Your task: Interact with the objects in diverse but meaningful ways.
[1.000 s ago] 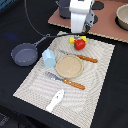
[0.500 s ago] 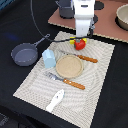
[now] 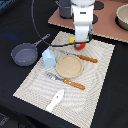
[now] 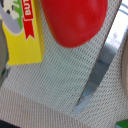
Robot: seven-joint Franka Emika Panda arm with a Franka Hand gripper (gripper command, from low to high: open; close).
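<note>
The red tomato (image 3: 80,48) lies on the striped placemat (image 3: 100,85), with the flat yellow packet (image 3: 72,39) touching it. My gripper (image 3: 81,44) is low, right over the tomato, with its fingers apart on either side and holding nothing. The wrist view shows the tomato (image 4: 75,20) and the packet (image 4: 22,37) very close. The light-blue boxy cup (image 3: 48,58) stands at the mat's edge on the exterior view's left. The dark grey frying pan (image 3: 24,54) sits on the black table beyond it. The white flat utensil (image 3: 55,100) lies at the mat's near edge.
A tan round plate (image 3: 68,66) sits mid-mat between an orange-handled knife (image 3: 84,58) and fork (image 3: 67,81). The knife's blade (image 4: 97,75) shows next to the tomato in the wrist view. A brown board (image 3: 107,22) behind carries a dark pot (image 3: 64,8) and a bowl (image 3: 122,16).
My gripper has come down towards the tomato. The objects on the mat have not moved.
</note>
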